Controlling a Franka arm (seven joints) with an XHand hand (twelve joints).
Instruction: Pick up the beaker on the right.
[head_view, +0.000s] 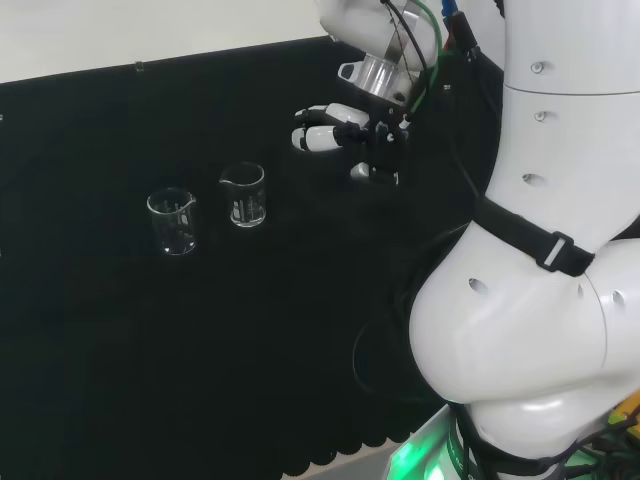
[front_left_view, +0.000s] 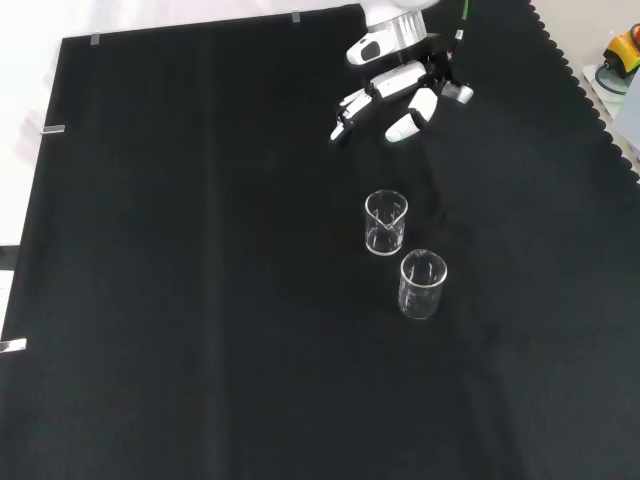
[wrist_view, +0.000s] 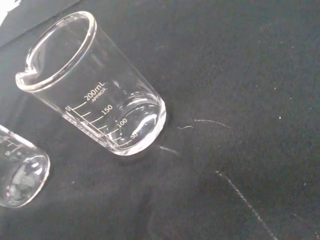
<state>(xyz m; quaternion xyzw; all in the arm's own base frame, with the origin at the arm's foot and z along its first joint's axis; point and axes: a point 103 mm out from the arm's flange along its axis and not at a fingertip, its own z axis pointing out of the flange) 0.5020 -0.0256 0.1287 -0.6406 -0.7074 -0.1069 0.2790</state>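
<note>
From your head view, the right-hand beaker (head_view: 244, 195) stands upright on the worktop (head_view: 120, 330) at about eight o'clock from the hand (head_view: 335, 132), whose fingers are relaxed, holding nothing.

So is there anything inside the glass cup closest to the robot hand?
No, the beaker nearest the hand looks empty; through its clear wall you see its bare bottom and the black cloth beneath. Nothing covers its inside.
</note>
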